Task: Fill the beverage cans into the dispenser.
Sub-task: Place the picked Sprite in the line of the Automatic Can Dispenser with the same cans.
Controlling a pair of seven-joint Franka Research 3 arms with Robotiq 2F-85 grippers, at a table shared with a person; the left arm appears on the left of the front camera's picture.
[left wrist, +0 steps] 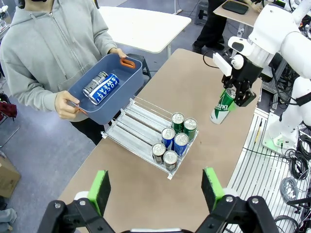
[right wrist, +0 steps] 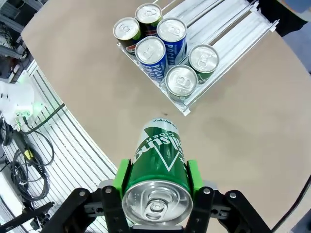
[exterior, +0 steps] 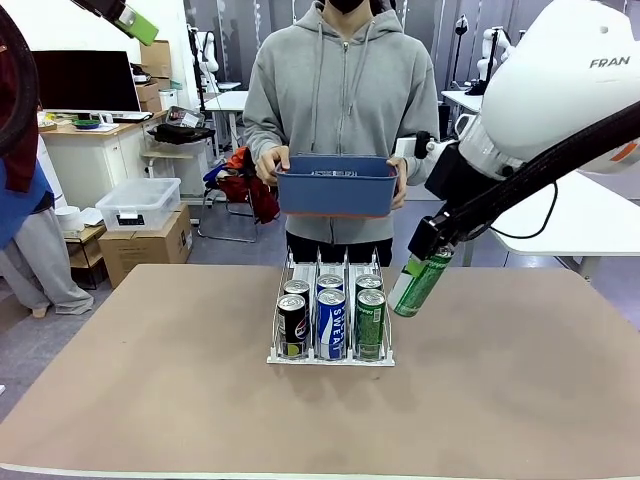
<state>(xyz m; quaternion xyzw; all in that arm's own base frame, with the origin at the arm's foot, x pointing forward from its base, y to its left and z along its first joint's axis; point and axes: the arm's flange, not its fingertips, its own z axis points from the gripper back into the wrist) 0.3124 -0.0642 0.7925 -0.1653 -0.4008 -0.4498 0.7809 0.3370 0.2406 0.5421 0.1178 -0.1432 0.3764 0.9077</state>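
Green can [exterior: 421, 283] aloft beside dispenser [exterior: 330, 360]; blue bin [exterior: 336, 195] behind.

Green can [right wrist: 159, 160] in right pincer [right wrist: 158, 180]

Print legible on four cans and one arm.
"FRAN" on the white right arm [exterior: 609, 62]; "SWEAT" down the front blue can [exterior: 331, 325] in the dispenser [exterior: 276, 356]; "POCARI SWEAT" on the loose blue can [left wrist: 103, 89] in the bin [left wrist: 114, 107]; "CIDER" beside larger white script on the green can [right wrist: 158, 155]; Pepsi logo on the black can [exterior: 292, 325].
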